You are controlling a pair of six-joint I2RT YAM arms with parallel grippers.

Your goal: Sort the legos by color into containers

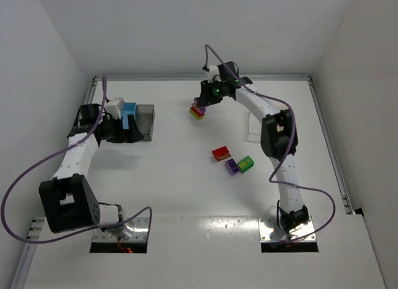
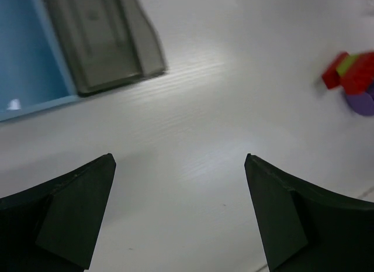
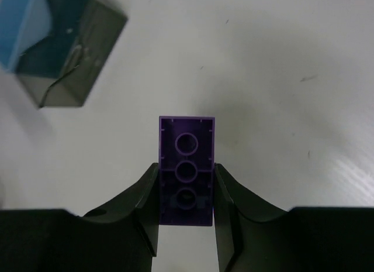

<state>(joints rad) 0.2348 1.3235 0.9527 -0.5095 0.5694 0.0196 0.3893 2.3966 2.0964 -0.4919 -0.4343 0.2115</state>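
Right end effector (image 3: 186, 174) clamps the purple lego (image 3: 187, 144) between both fingers.

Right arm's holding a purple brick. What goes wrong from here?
The purple brick is held only at its near half by the right end effector; it may pivot or slip. The left end effector hovers open beside the light blue bin and grey bin, so a drop there risks arm contact.

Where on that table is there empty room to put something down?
Bare table lies between the grey bin and the red brick, and on that brick's near side. Crowded where it, the green brick and the loose purple brick cluster.
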